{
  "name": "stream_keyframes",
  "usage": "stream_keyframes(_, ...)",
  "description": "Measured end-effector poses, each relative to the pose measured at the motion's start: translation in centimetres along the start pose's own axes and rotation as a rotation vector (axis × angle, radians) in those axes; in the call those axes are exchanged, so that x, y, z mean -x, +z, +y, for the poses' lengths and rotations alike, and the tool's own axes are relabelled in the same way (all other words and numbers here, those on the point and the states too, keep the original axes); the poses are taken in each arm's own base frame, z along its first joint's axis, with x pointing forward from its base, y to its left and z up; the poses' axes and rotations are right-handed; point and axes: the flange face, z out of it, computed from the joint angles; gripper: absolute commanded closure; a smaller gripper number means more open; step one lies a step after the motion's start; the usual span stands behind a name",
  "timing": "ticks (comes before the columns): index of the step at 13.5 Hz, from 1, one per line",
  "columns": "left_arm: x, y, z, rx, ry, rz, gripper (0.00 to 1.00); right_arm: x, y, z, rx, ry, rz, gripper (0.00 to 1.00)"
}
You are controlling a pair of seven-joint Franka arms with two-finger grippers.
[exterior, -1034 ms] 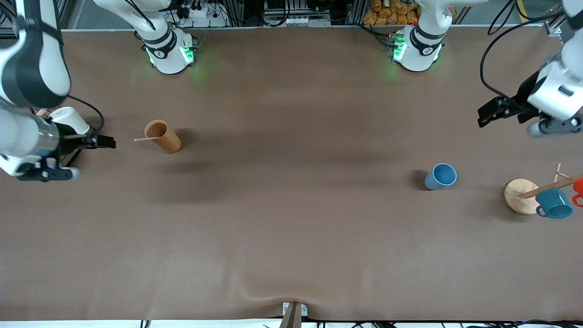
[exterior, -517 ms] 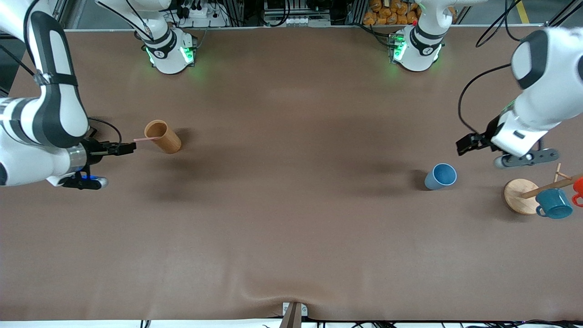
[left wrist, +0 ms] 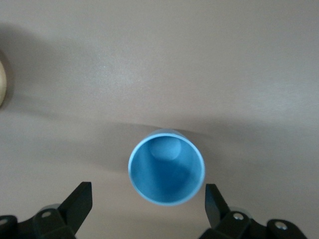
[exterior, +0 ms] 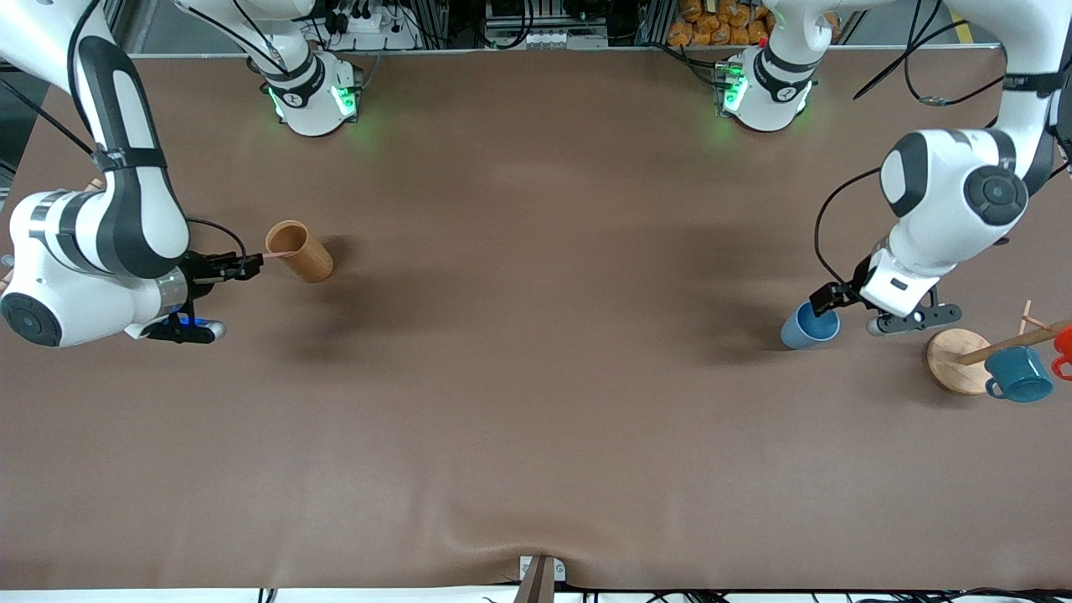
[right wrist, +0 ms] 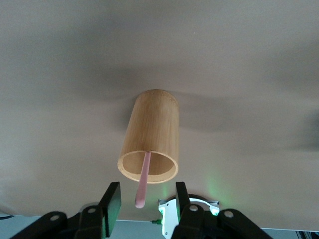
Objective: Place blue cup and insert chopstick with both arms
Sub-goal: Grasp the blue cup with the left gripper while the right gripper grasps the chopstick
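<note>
The blue cup (exterior: 809, 327) stands open-side up on the table near the left arm's end. My left gripper (exterior: 823, 296) is open and low over its rim. In the left wrist view the cup (left wrist: 167, 168) sits just ahead of the two spread fingers (left wrist: 79, 200), touching neither. The pink chopstick (exterior: 277, 254) leans out of a brown wooden cup (exterior: 300, 250) near the right arm's end. My right gripper (exterior: 248, 266) is closing at its free end. In the right wrist view the chopstick tip (right wrist: 142, 191) lies between the fingers (right wrist: 112, 199), untouched.
A wooden peg rack with a round base (exterior: 953, 362) stands at the left arm's end, beside the blue cup. It carries a teal mug (exterior: 1018, 374) and an orange mug (exterior: 1064, 345). The rack's base edge shows in the left wrist view (left wrist: 2, 84).
My left gripper came down from above the table's end to the blue cup. My right gripper came down and across to the chopstick's free end. Neither cup has moved.
</note>
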Motion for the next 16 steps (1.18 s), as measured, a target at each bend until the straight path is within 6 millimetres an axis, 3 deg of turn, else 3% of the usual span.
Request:
stream_keyframes(4, -0.2, 3.3, -1.7, -0.001, 0.005, -0.034, 0.36, -0.3, 0.5, -0.3, -0.002, -0.003, -0.01, 0.99)
stream_keyframes(6, -0.1, 4.3, -1.6, -0.002, 0.007, -0.047, 0.62, -0.3, 0.5, -0.3, -0.006, -0.003, -0.011, 1.0)
stream_keyframes(8, 0.0, 5.2, -1.5, -0.001, 0.008, -0.057, 0.95, -0.2, 0.5, -0.4, -0.006, -0.004, -0.013, 1.0)
stream_keyframes(9, 0.0, 5.6, -1.5, -0.001, 0.008, -0.058, 1.0, -0.2, 0.5, -0.4, -0.008, -0.004, -0.019, 1.0)
stream_keyframes(12, -0.4, 5.4, -1.1, 0.003, 0.013, -0.044, 1.0, 0.6, -0.6, -1.0, -0.008, -0.015, -0.044, 1.0)
stream_keyframes(14, -0.7, 4.6, 0.3, 0.012, 0.037, -0.028, 1.0, 2.4, -4.2, -2.3, 0.002, -0.028, -0.049, 1.0)
stream_keyframes(16, -0.4, 3.3, 3.8, 0.032, 0.074, -0.005, 1.0, 4.8, -8.7, -4.2, 0.019, -0.015, -0.019, 1.0)
